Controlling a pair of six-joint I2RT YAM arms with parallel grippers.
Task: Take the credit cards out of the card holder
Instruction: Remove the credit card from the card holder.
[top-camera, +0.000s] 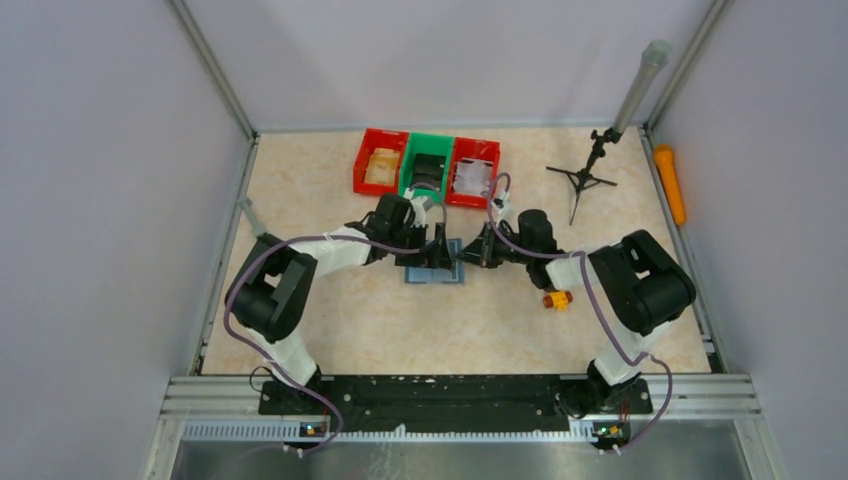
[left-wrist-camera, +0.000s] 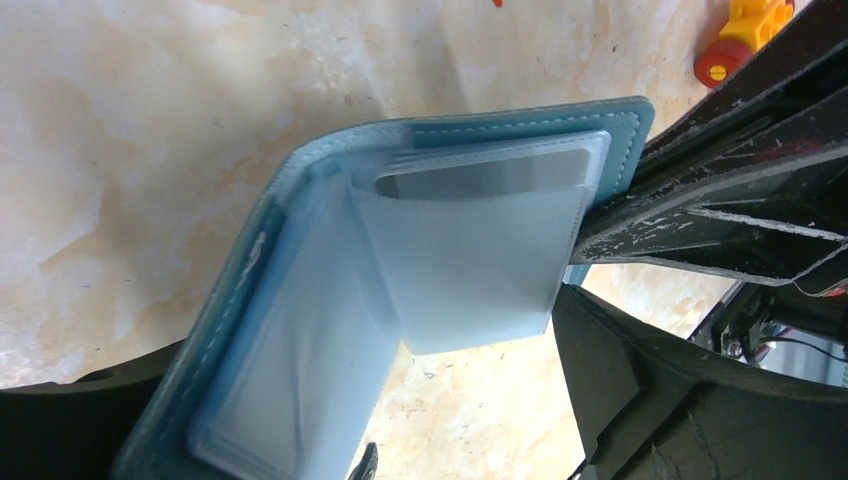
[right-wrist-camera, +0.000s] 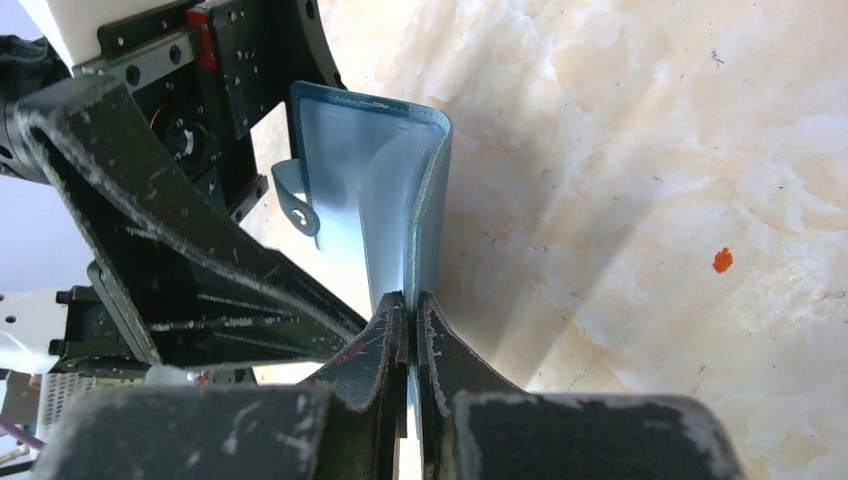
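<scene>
The teal card holder (top-camera: 436, 270) lies open mid-table between both grippers. In the left wrist view the card holder (left-wrist-camera: 300, 300) is spread open with pale blue sleeves; a grey credit card (left-wrist-camera: 480, 178) shows inside the upper translucent sleeve. My left gripper (top-camera: 428, 252) is open, its dark fingers (left-wrist-camera: 640, 390) wide apart either side of the holder's lower half. My right gripper (top-camera: 472, 254) is shut, its fingers (left-wrist-camera: 700, 205) pinching the holder's right edge. In the right wrist view that gripper (right-wrist-camera: 410, 300) clamps the thin edge of the upright holder (right-wrist-camera: 385, 170).
Two red bins (top-camera: 380, 163) (top-camera: 474, 172) flank a green bin (top-camera: 428, 165) at the back. A yellow-orange toy block (top-camera: 557, 298) lies right of the holder, beside the right arm. A small tripod (top-camera: 584, 180) and an orange object (top-camera: 670, 183) stand at the back right.
</scene>
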